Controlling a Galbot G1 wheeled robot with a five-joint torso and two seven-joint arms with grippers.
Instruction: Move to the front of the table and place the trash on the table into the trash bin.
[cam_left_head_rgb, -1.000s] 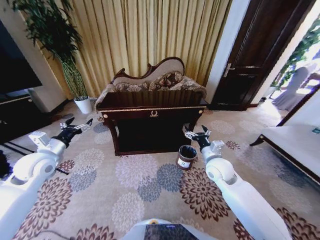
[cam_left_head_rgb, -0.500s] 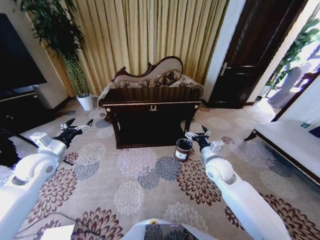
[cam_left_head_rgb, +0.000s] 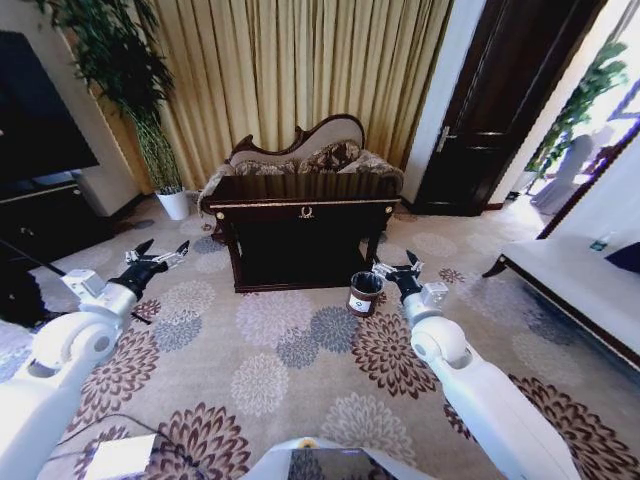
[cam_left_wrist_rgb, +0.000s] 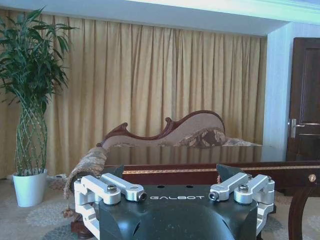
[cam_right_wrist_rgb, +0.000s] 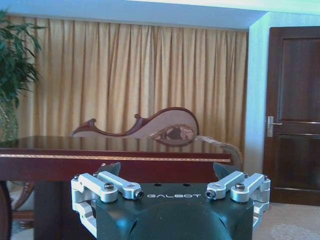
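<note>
You faced the table (cam_left_head_rgb: 300, 208) from across the carpet; the trash bin (cam_left_head_rgb: 364, 293) stood on the floor by its right front leg; left gripper (cam_left_head_rgb: 157, 255) and right gripper (cam_left_head_rgb: 397, 271) hung spread wide, holding nothing; trash on tabletop couldn't be made out.

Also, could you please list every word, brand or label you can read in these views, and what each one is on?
"GALBOT": on the dark body of the left tool, left wrist view.
"GALBOT": on the dark body of the right tool, right wrist view.
White label on the trash bin: too small to read.
</note>
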